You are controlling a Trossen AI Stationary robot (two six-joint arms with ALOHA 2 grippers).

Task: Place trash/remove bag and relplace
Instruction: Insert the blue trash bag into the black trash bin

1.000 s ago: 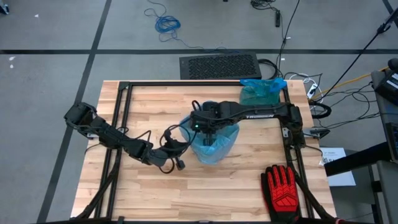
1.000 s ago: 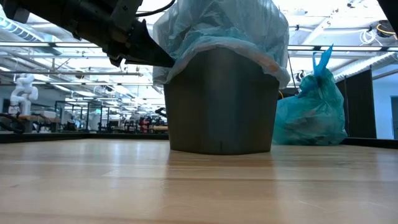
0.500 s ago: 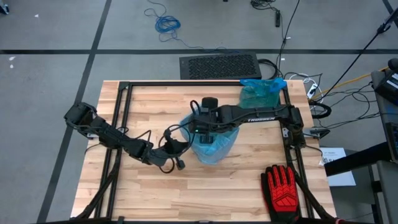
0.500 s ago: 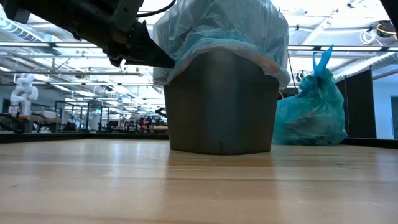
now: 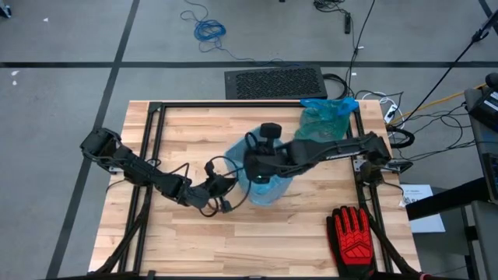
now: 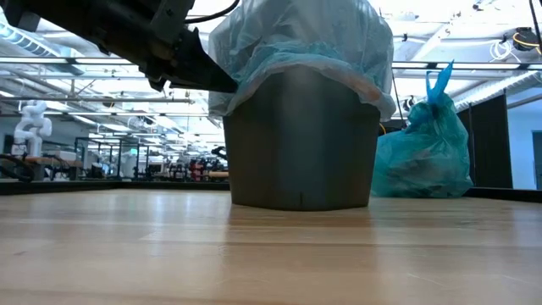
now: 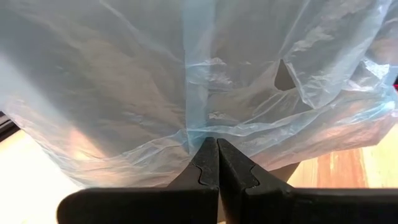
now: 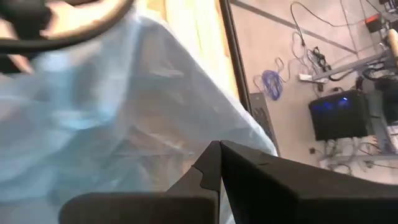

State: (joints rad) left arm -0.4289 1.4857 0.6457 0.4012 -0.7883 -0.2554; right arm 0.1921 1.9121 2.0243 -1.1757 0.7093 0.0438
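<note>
The left gripper (image 7: 217, 163) has its two dark fingers pressed together, pinching the thin, crinkled, translucent blue film of the bag liner (image 7: 186, 93) at its hanging skirt. In the high view this gripper (image 5: 226, 189) sits at about nine o'clock of the bin, touching the plastic; in the low view it (image 6: 222, 82) meets the liner (image 6: 296, 38) just under the rim.

The right gripper (image 8: 219, 163) also shows its fingers closed flat against each other, with the same pale blue film just beyond the tips; whether plastic is caught between them cannot be told. From above, the right gripper (image 5: 259, 173) hangs over the liner's mouth, its arm reaching in from three o'clock.

The bin (image 6: 301, 140) is a smooth, dull grey roughly rectangular tub, narrowing slightly toward its base, standing upright on the pale wood-grain table (image 5: 194, 241). The liner balloons above its rim in soft wrinkled folds; what lies inside is hidden.

At about one o'clock of the bin stands a knotted teal bag (image 5: 325, 115), bulging and glossy, its contents not discernible. A red-and-black glove (image 5: 354, 236) lies flat at five o'clock. No loose trash scraps can be made out.
</note>
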